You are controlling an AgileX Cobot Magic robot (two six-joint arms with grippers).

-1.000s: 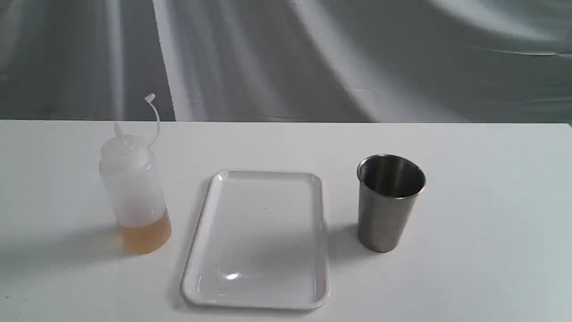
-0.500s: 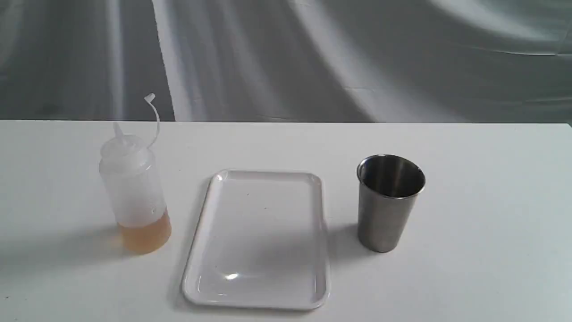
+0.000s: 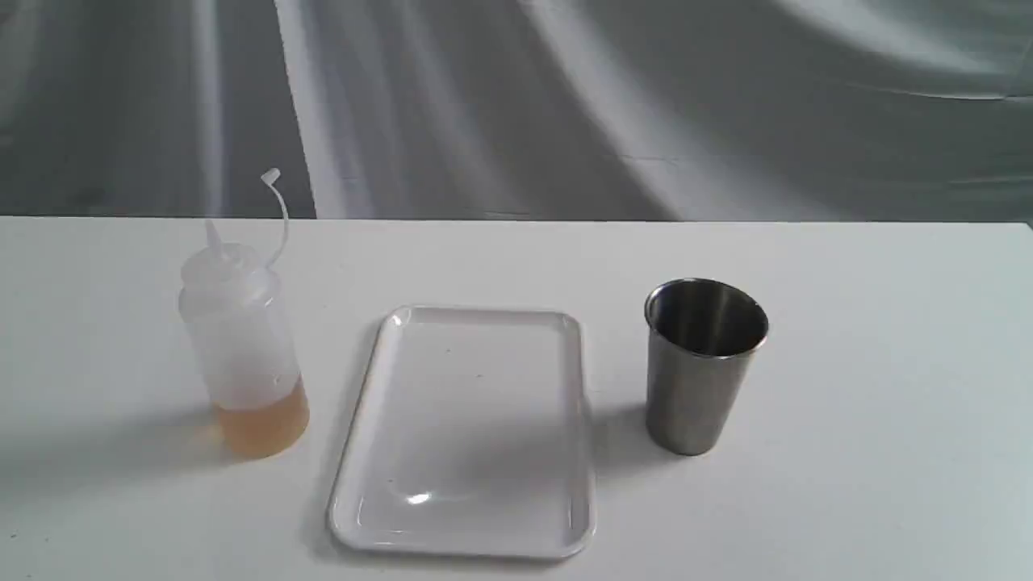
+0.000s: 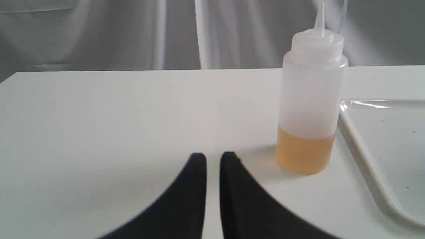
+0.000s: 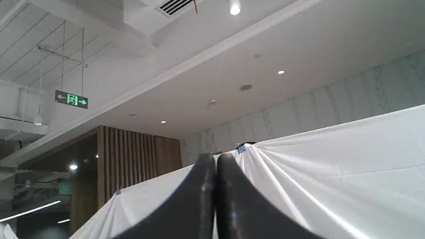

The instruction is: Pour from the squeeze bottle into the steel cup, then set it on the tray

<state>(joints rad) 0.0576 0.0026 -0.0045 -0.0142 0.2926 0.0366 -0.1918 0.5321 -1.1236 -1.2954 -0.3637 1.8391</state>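
The squeeze bottle [image 3: 242, 347] stands upright at the table's left, amber liquid in its bottom, its cap hanging off a curved tether. The white tray [image 3: 468, 428] lies empty in the middle. To its right stands the steel cup [image 3: 702, 363], upright. Neither gripper shows in the exterior view. In the left wrist view my left gripper [image 4: 213, 159] hovers low over the table, its black fingers almost together with only a thin slit and nothing between them; the bottle [image 4: 310, 109] is a short way off beside the tray's rim [image 4: 358, 139]. My right gripper [image 5: 215, 157] is shut and points up at the ceiling.
The white table [image 3: 888, 323] ends at a far edge in front of a grey draped backdrop [image 3: 565, 105]. The right wrist view shows white sheeting [image 5: 332, 159], ceiling lights and an exit sign [image 5: 71, 99].
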